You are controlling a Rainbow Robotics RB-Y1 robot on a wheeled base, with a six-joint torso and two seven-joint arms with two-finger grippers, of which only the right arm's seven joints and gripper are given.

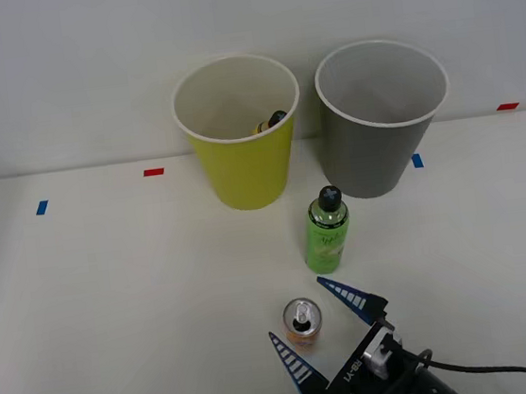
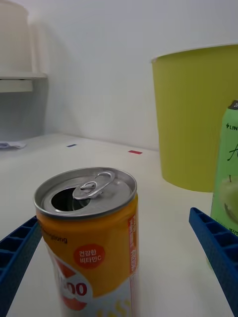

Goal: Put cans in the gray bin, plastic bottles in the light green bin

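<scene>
A white table (image 1: 113, 300) with red and blue tape marks (image 1: 153, 171) meets a plain white wall (image 1: 58, 68).

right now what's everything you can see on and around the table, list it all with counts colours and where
can: 1, orange with opened silver top, upright on the table between the open gripper fingers
green bottle: 1, bright green with black cap, upright in front of the two bins
yellowish bottle: 1, dark cap, inside the light green bin
light green bin: 1, white inside, far left of the pair
gray bin: 1, white inside, right of the light green bin
tape marks: several, red and blue, on the table
table: 1, white
right gripper: 1, blue ribbed fingers, open either side of the can
</scene>
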